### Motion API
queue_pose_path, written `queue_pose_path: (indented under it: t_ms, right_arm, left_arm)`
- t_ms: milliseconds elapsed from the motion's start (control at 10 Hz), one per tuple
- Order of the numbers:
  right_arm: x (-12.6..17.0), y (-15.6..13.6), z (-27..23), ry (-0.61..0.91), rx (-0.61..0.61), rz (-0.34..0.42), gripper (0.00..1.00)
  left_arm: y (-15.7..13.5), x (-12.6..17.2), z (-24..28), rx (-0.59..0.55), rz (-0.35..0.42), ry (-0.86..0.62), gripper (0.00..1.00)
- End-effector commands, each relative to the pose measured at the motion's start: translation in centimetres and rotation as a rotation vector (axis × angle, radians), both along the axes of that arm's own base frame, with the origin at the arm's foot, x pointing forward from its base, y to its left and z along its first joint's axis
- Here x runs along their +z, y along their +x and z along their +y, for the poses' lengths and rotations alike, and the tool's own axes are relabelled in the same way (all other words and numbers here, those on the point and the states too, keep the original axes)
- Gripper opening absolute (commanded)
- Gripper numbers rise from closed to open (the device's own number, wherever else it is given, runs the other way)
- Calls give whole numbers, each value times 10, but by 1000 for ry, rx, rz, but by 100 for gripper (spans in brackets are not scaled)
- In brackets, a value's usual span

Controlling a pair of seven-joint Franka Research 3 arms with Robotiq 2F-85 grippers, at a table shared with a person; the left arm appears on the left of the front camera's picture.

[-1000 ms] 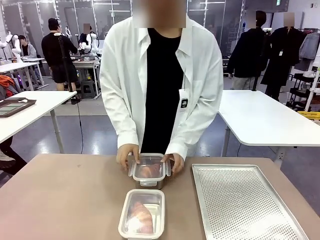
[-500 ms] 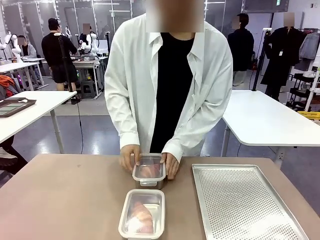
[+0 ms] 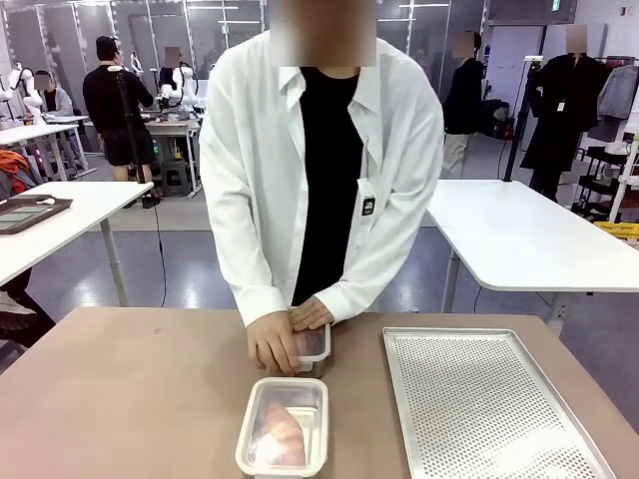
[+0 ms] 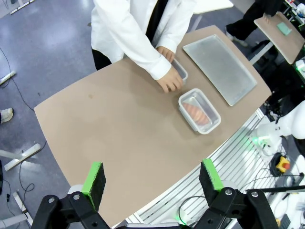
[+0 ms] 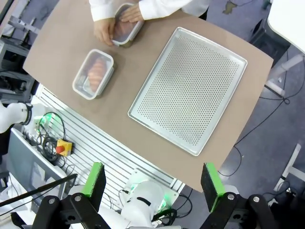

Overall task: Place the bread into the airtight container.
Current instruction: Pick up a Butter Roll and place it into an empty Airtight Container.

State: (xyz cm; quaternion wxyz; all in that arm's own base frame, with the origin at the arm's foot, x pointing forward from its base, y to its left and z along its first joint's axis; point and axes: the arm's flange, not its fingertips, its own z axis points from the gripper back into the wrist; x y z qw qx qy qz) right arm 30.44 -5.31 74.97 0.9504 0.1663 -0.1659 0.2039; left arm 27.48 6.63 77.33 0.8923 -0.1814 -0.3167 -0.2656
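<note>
A clear airtight container (image 3: 283, 427) with a bread roll (image 3: 283, 432) inside sits near the table's front edge; it also appears in the left wrist view (image 4: 199, 110) and the right wrist view (image 5: 94, 74). Just behind it stands a second clear container (image 3: 312, 344) holding bread, with both of the person's hands (image 3: 277, 342) pressed on its lid. My left gripper (image 4: 152, 176) hangs open high above the table. My right gripper (image 5: 153, 181) is open too, high above the table's edge. Neither holds anything.
A perforated metal tray (image 3: 479, 399) lies bare on the right half of the table, also seen as the tray (image 5: 188, 90) from above. The person's hand (image 4: 169, 78) covers the far container (image 5: 125, 29). The brown tabletop (image 3: 120, 389) lies to the left.
The person's hands moved from the sides of the far container onto its top, covering most of the lid. The near container and tray stayed put.
</note>
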Motion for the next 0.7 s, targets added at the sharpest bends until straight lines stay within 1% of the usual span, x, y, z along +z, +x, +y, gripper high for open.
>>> queue_pose_path:
  t_ms: [0, 600]
  right_arm:
    - [0, 1, 1, -2, 6, 3, 100]
    - [0, 1, 1, -2, 6, 3, 100]
  left_arm:
    - [-1, 0, 0, -27, -3, 0, 100]
    - [-1, 0, 0, -27, -3, 0, 100]
